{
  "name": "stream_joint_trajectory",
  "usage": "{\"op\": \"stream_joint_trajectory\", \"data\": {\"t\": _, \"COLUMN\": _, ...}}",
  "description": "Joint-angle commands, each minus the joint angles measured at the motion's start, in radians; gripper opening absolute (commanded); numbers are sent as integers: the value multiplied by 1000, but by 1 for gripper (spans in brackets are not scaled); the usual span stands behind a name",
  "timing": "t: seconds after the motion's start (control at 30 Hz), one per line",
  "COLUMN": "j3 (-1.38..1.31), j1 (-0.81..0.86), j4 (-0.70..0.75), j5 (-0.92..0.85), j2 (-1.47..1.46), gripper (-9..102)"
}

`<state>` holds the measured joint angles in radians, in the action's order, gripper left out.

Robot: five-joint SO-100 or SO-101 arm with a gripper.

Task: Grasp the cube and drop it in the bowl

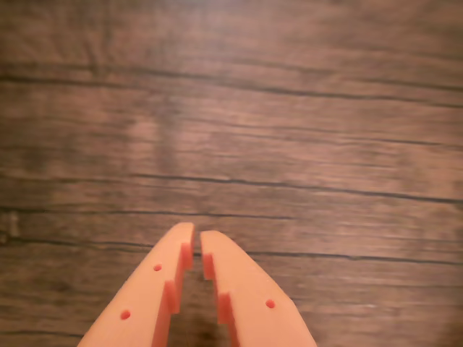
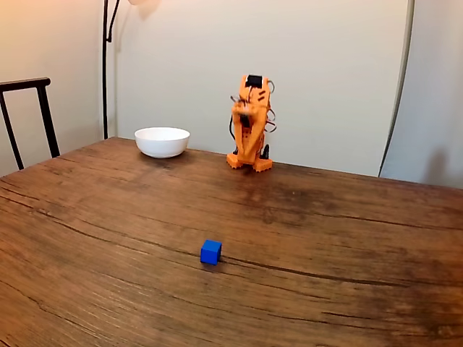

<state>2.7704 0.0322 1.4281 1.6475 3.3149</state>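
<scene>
A: Starting from scratch, by my reading: the bowl (image 2: 162, 142) sits at the upper left of the fixed view, the cube (image 2: 211, 251) lies alone at lower centre, and your arm (image 2: 250, 123) is folded up at upper centre, well apart from both.

B: And the claw?

A: In the wrist view the gripper (image 1: 196, 236) is nearly closed, holding nothing, over bare table (image 1: 289, 130). You'll likely need to open it and reach toward the cube.
</scene>
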Motion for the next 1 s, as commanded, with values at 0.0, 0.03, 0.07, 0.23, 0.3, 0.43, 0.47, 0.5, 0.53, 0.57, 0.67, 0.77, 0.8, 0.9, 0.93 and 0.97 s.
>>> {"op": "stream_joint_trajectory", "data": {"t": 0.0, "j3": -127, "j1": -2, "j4": 41, "j5": 2, "j2": -38, "gripper": 0}}
{"op": "stream_joint_trajectory", "data": {"t": 0.03, "j3": -158, "j1": -2, "j4": 46, "j5": 3, "j2": -69, "gripper": 0}}
{"op": "stream_joint_trajectory", "data": {"t": 0.07, "j3": -189, "j1": 0, "j4": 46, "j5": 6, "j2": -110, "gripper": 0}}
{"op": "stream_joint_trajectory", "data": {"t": 0.23, "j3": -383, "j1": 31, "j4": 35, "j5": 23, "j2": -402, "gripper": 0}}
{"op": "stream_joint_trajectory", "data": {"t": 0.3, "j3": -483, "j1": 38, "j4": 26, "j5": 54, "j2": -526, "gripper": 0}}
{"op": "stream_joint_trajectory", "data": {"t": 0.43, "j3": -678, "j1": 63, "j4": 2, "j5": 92, "j2": -750, "gripper": 0}}
{"op": "stream_joint_trajectory", "data": {"t": 0.47, "j3": -721, "j1": 64, "j4": -12, "j5": 97, "j2": -801, "gripper": 0}}
{"op": "stream_joint_trajectory", "data": {"t": 0.5, "j3": -762, "j1": 64, "j4": -28, "j5": 103, "j2": -848, "gripper": 0}}
{"op": "stream_joint_trajectory", "data": {"t": 0.53, "j3": -799, "j1": 64, "j4": -41, "j5": 103, "j2": -894, "gripper": 0}}
{"op": "stream_joint_trajectory", "data": {"t": 0.57, "j3": -833, "j1": 64, "j4": -55, "j5": 103, "j2": -942, "gripper": 0}}
{"op": "stream_joint_trajectory", "data": {"t": 0.67, "j3": -916, "j1": 57, "j4": -92, "j5": 103, "j2": -1071, "gripper": 0}}
{"op": "stream_joint_trajectory", "data": {"t": 0.77, "j3": -992, "j1": 51, "j4": -138, "j5": 101, "j2": -1183, "gripper": 0}}
{"op": "stream_joint_trajectory", "data": {"t": 0.8, "j3": -1019, "j1": 49, "j4": -156, "j5": 100, "j2": -1216, "gripper": 0}}
{"op": "stream_joint_trajectory", "data": {"t": 0.9, "j3": -1104, "j1": 34, "j4": -193, "j5": 98, "j2": -1313, "gripper": 0}}
{"op": "stream_joint_trajectory", "data": {"t": 0.93, "j3": -1132, "j1": 29, "j4": -201, "j5": 94, "j2": -1344, "gripper": 0}}
{"op": "stream_joint_trajectory", "data": {"t": 0.97, "j3": -1158, "j1": 28, "j4": -207, "j5": 91, "j2": -1378, "gripper": 0}}
